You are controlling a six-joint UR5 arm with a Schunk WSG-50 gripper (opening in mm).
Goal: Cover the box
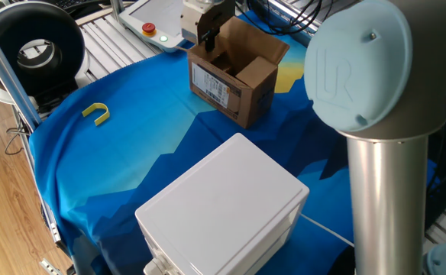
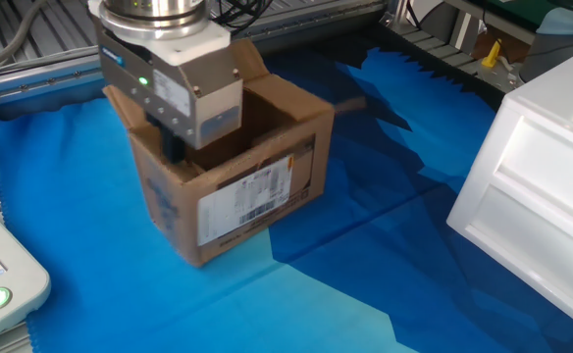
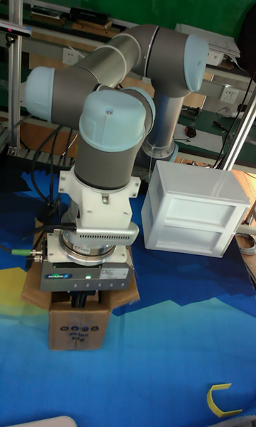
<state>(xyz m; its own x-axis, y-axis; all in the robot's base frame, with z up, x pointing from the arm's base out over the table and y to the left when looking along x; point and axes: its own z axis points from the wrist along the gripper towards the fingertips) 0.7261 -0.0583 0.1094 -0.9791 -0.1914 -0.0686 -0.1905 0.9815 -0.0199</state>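
The box [image 1: 231, 84] is a small brown carton with a white barcode label, standing on the blue cloth with its top flaps up and its inside showing. In the other fixed view the box [image 2: 257, 186] looks blurred. My gripper [image 1: 205, 40] hangs over its left corner, the dark fingers close together and dipping past the rim at the left wall. From the other side, the gripper [image 2: 174, 149] covers that corner. The tall view shows the gripper [image 3: 83, 300] straight above the box [image 3: 77, 331], hiding the opening.
A large white plastic box [image 1: 223, 206] stands on the cloth near the front, right of the carton in the other view [image 2: 542, 186]. A yellow U-shaped piece [image 1: 97, 113] lies at the left. A pendant with a red button [image 1: 148, 29] sits behind. The arm column [image 1: 391, 191] rises at the right.
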